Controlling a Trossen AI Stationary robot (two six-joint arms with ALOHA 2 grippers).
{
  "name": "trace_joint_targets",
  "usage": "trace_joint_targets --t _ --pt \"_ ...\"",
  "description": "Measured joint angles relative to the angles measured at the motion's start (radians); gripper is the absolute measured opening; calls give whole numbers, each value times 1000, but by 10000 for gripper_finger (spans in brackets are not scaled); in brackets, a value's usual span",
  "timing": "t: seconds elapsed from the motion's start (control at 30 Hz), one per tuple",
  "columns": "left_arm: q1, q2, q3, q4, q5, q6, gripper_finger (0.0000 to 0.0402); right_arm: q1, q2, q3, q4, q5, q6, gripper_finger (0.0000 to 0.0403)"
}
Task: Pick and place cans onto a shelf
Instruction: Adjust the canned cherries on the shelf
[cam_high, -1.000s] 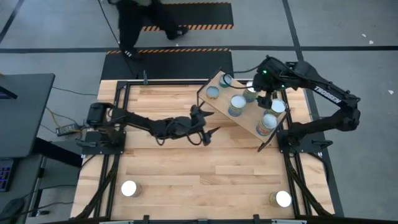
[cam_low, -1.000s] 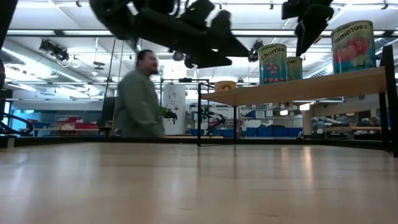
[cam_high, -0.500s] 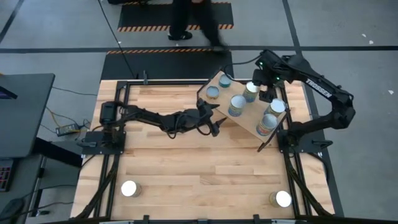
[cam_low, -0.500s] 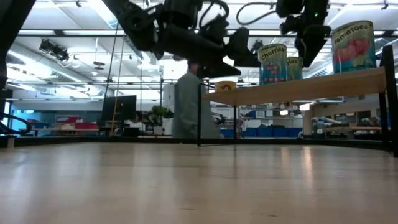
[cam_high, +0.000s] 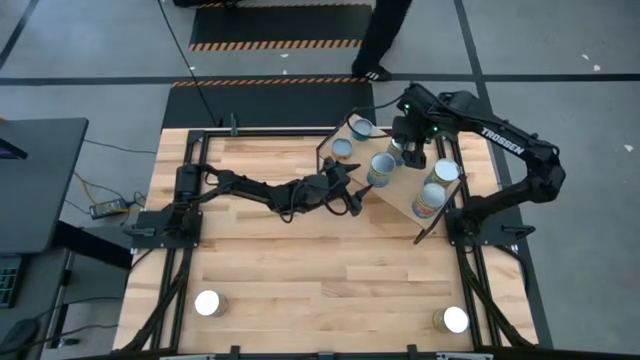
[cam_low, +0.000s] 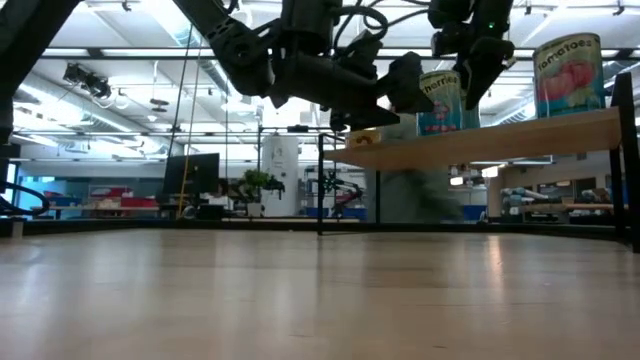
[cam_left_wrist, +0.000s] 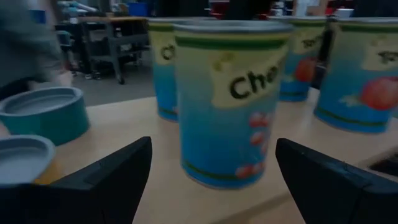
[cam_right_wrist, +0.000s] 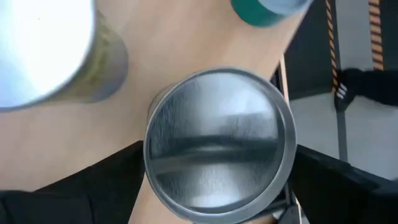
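Two end effectors crowd the light-wood shelf (cam_high: 395, 185): left end effector (cam_high: 352, 186) wide open, empty, facing the blue cherries-label can (cam_left_wrist: 233, 102); right end effector (cam_high: 407, 146) gapes above a silver-topped can (cam_right_wrist: 221, 144). Collision could topple cans.
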Motion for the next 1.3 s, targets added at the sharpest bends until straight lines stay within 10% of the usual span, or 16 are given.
trace_joint_targets --t 0.67,1.3 --pt "-31 -72 0 -142 -18 -17 348 25 -5 1 148 0 -37 373" --pt "-62 -304 -385 -10 -14 -33 348 -21 -167 1 -15 95 97 373"
